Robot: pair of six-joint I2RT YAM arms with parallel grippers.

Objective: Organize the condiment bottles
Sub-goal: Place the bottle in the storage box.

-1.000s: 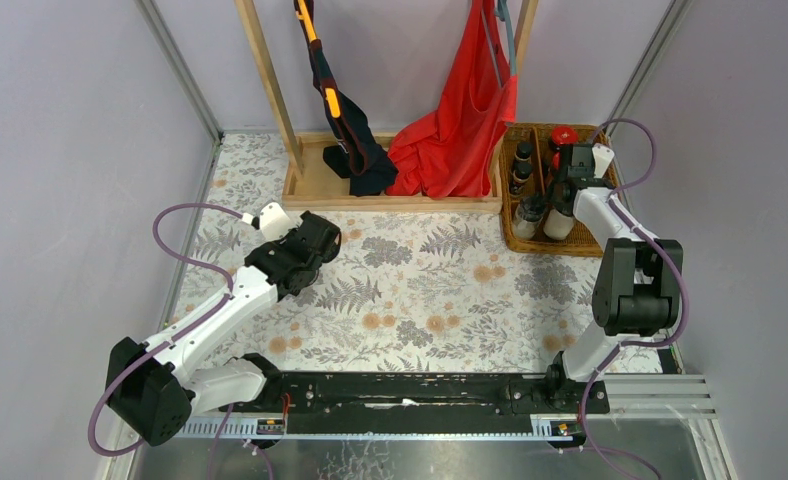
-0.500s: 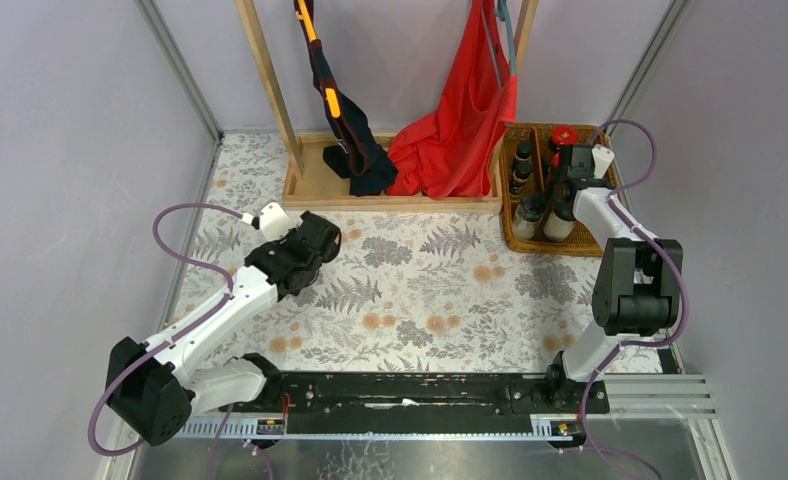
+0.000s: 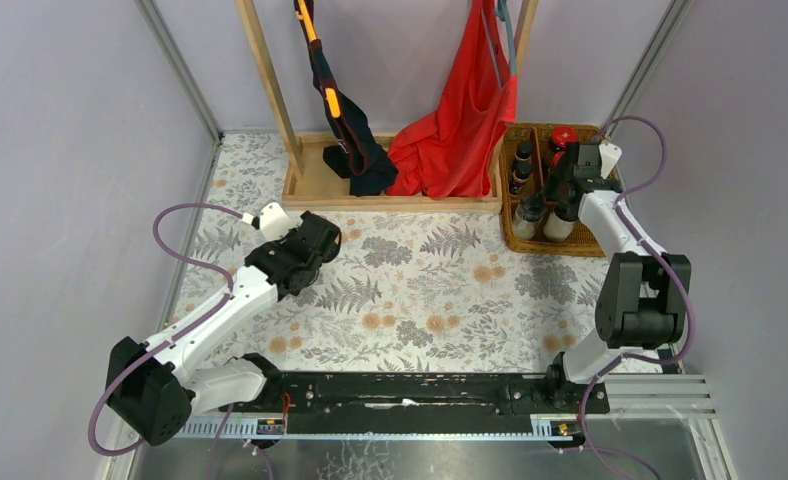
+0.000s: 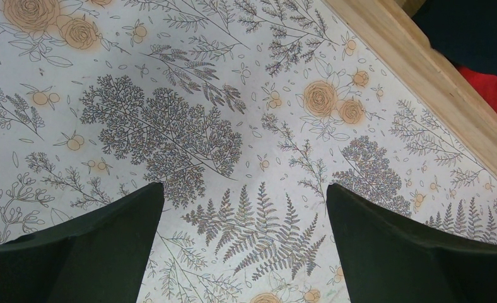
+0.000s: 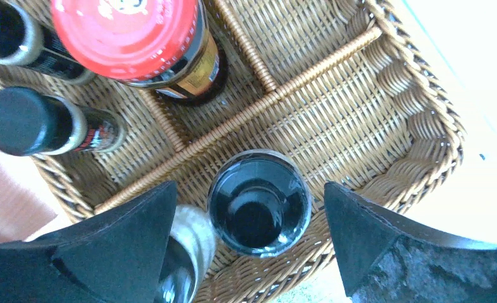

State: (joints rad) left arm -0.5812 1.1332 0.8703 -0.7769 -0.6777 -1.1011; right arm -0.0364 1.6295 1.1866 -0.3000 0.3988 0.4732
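Observation:
The condiment bottles stand in a wicker basket [image 3: 590, 240] at the back right. A red-lidded jar [image 3: 564, 135] and two small dark bottles [image 3: 522, 152] fill the far compartments. Two pale black-capped bottles [image 3: 528, 217] are in the near one. My right gripper [image 3: 570, 185] hangs open over the basket. In the right wrist view its jaws straddle one pale bottle's black cap [image 5: 259, 202] without touching it; the second pale bottle [image 5: 192, 243] is partly under the left finger. The red lid [image 5: 132, 31] shows above. My left gripper [image 3: 315, 245] is open and empty over the cloth [image 4: 245, 189].
A wooden clothes rack stands at the back, with a red garment [image 3: 460, 120] and a dark one with orange trim [image 3: 345, 130]; its base frame [image 4: 422, 69] lies near my left gripper. The basket's wicker dividers [image 5: 277, 101] separate the compartments. Side walls close both sides.
My right gripper's jaws are open over the pale bottle in the near compartment; the wrist shifted slightly back and right. The left arm has not moved.

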